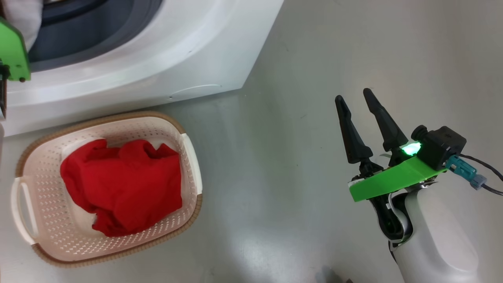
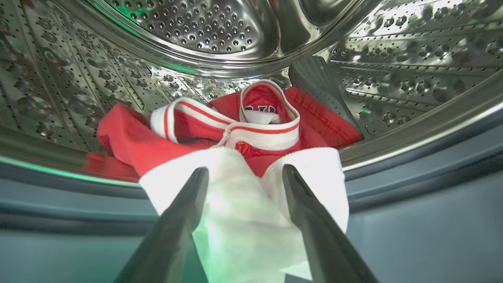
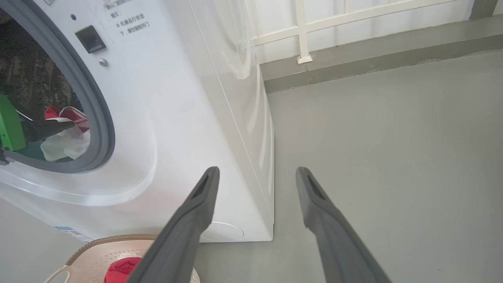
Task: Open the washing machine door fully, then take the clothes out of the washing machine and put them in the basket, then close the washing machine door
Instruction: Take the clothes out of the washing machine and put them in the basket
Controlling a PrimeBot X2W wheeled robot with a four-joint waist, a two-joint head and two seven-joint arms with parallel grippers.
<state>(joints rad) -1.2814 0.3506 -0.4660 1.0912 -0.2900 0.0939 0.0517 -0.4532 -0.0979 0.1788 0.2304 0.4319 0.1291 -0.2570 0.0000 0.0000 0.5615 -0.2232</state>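
Observation:
The white washing machine point(image 1: 157, 59) stands at the upper left with its mouth open; the washing machine door is out of view. Red and white clothes point(image 2: 251, 129) lie at the front of the steel drum point(image 2: 196, 23). My left gripper point(image 2: 244, 171) is inside the mouth, open, its fingers on either side of a white fold. The basket point(image 1: 118, 117) sits on the floor before the machine with a red garment point(image 1: 125, 184) in it. My right gripper point(image 1: 353, 95) hangs open and empty over the floor, to the right of the machine.
Bare grey floor point(image 1: 275, 177) stretches to the right of the basket and machine. A low kerb with a white railing point(image 3: 302, 35) runs behind. The grey gasket point(image 3: 104, 118) rings the mouth. A cable point(image 1: 487, 177) trails from my right wrist.

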